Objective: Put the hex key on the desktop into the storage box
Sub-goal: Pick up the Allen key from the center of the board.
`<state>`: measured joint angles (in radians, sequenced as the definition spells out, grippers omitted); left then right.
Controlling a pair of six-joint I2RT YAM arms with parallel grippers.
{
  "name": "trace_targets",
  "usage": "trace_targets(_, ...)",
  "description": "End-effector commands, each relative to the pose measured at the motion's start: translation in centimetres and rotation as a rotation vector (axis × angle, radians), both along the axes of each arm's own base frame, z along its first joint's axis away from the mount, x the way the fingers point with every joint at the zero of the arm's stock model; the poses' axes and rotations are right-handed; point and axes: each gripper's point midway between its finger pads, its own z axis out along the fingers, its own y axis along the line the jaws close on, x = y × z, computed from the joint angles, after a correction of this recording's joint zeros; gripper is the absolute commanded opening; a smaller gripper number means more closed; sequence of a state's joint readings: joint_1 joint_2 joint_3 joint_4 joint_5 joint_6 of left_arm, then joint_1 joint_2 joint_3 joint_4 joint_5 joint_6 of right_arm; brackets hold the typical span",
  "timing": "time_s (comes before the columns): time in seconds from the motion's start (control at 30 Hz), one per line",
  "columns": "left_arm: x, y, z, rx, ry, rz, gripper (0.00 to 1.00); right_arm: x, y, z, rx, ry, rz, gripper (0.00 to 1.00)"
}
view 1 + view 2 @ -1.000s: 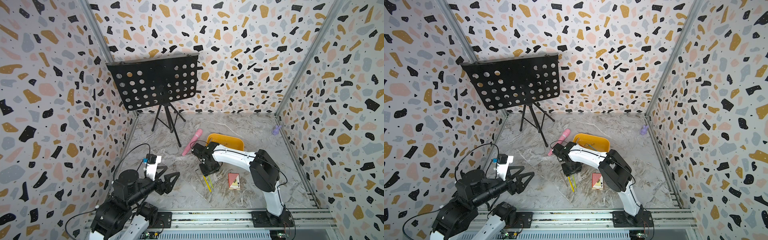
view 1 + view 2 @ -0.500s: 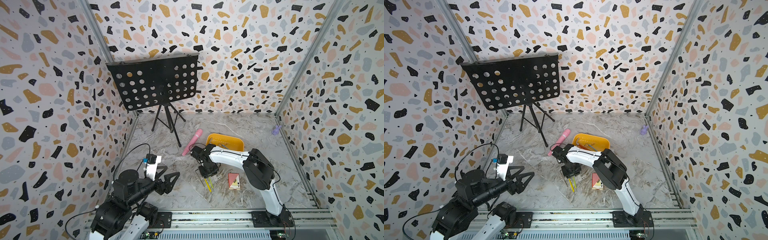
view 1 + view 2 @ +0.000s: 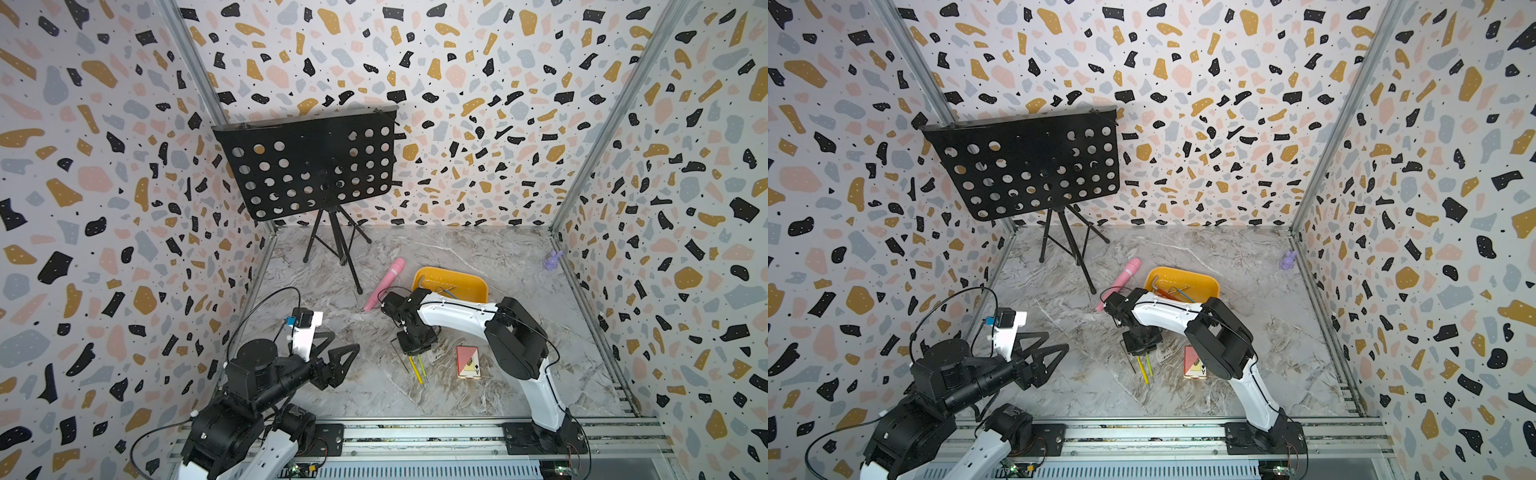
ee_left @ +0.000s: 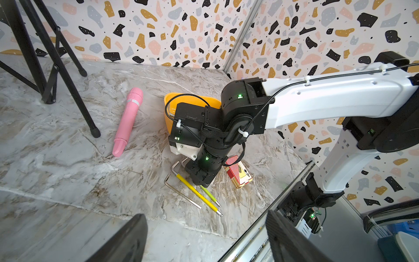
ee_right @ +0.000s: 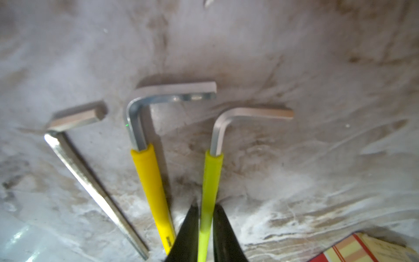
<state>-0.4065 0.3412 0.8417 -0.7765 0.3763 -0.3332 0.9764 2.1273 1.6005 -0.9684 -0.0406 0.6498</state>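
At six o'clock from the storage box (image 3: 453, 272) in a top view, the lime-sleeved hex key (image 5: 209, 181) lies on the surface (image 3: 374, 399), long axis roughly twelve-to-six. The right fingers (image 5: 188, 229) pinch its sleeve crosswise, with the box toward one o'clock. Farther off, the left fingers (image 4: 127, 240) stand apart, empty.

We see a black perforated music stand (image 3: 307, 166) on its tripod in the back left corner of the terrazzo-speckled walls (image 3: 457, 62), a pink wand-shaped object (image 3: 384, 284) lying flat near one tripod foot, a red playing-card box (image 3: 468, 361) nearer the front rail (image 3: 415, 432), and a small purple figurine (image 3: 552, 261) by the right wall.
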Motion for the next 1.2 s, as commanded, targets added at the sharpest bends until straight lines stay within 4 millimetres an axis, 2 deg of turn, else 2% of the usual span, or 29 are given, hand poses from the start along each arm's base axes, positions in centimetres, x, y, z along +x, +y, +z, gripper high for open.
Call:
trace_targets(0.0,0.4,0.0,0.6,-0.015,-0.034,0.011,0.86,-0.3,-0.9,-1.6,-0.049,0.012,-0.004,0.15)
trace_targets(0.13,0.4,0.0,0.6,-0.016,-0.034,0.011,0.86,-0.3,-1.1,-1.8,-0.055,0.005,-0.01,0.09)
trace_targets(0.3,0.4,0.0,0.6,-0.013,-0.034,0.01,0.86,0.0,-0.8,-1.0,-0.035,-0.017,-0.007,0.0)
trace_targets(0.47,0.4,0.0,0.5,-0.014,-0.03,0.012,0.86,0.4,-0.5,0.9,0.003,-0.051,-0.006,0.0)
trace_targets(0.73,0.4,0.0,0.5,-0.013,-0.029,0.011,0.86,0.7,-1.0,5.4,0.079,-0.138,-0.028,0.0)
trace_targets(0.83,0.4,0.0,0.5,-0.014,-0.031,0.011,0.86,1.2,-1.0,7.9,0.12,-0.2,-0.002,0.0)
trace_targets(1.0,0.5,0.0,0.5,-0.013,-0.028,0.012,0.86,3.9,-1.6,13.3,0.192,-0.339,0.163,0.0)
trace_targets(1.17,0.4,0.0,0.5,-0.014,-0.032,0.012,0.86,8.0,-4.3,16.4,0.203,-0.438,0.302,0.0)
